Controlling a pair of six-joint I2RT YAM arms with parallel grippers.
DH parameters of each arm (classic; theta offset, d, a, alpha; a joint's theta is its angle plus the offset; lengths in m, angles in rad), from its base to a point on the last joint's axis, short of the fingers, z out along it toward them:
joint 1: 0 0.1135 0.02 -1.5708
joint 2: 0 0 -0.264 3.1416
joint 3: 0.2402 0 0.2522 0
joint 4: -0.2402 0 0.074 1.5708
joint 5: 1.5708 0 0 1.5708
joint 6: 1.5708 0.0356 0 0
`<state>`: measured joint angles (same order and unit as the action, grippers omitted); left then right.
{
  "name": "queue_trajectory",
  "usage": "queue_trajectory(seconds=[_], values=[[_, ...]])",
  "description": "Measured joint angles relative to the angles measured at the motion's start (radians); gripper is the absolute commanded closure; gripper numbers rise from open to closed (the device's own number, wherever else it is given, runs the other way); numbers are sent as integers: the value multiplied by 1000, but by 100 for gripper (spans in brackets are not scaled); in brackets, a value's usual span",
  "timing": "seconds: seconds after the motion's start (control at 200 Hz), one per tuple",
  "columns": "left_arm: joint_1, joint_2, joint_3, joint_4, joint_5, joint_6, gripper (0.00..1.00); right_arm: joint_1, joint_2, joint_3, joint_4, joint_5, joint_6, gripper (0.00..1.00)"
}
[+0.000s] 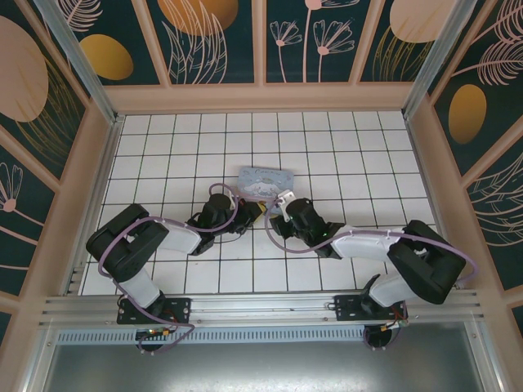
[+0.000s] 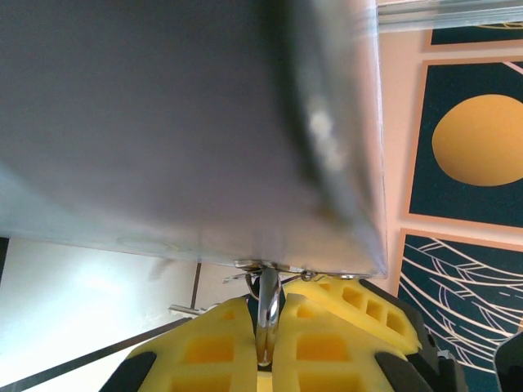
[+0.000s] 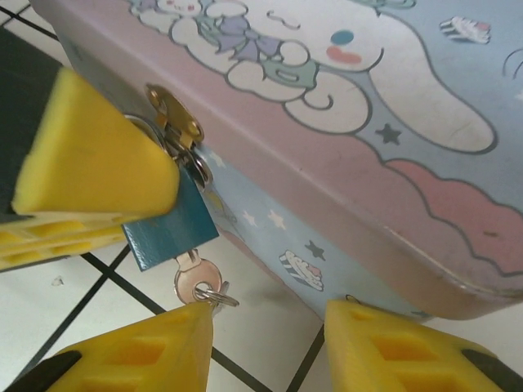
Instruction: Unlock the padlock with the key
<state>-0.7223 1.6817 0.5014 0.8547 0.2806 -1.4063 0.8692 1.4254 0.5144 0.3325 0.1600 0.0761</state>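
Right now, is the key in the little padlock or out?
In: only the bow of the key shows below the padlock, its blade hidden inside.

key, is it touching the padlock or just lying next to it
Touching. The right wrist view shows the key seated in the bottom of the padlock, with only its bow sticking out below the teal body.

Teal padlock (image 3: 170, 235) on hasp (image 3: 175, 114); key (image 3: 193, 282) inserted underneath.
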Motion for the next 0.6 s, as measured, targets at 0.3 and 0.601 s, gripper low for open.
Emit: queue_trajectory(seconds=[0.3, 0.601], values=[[0, 0, 0, -5, 0, 0, 100, 16, 45, 20, 1, 7, -18, 59], [0, 0, 0, -5, -8, 0, 100, 17, 81, 50, 1, 12, -26, 62]])
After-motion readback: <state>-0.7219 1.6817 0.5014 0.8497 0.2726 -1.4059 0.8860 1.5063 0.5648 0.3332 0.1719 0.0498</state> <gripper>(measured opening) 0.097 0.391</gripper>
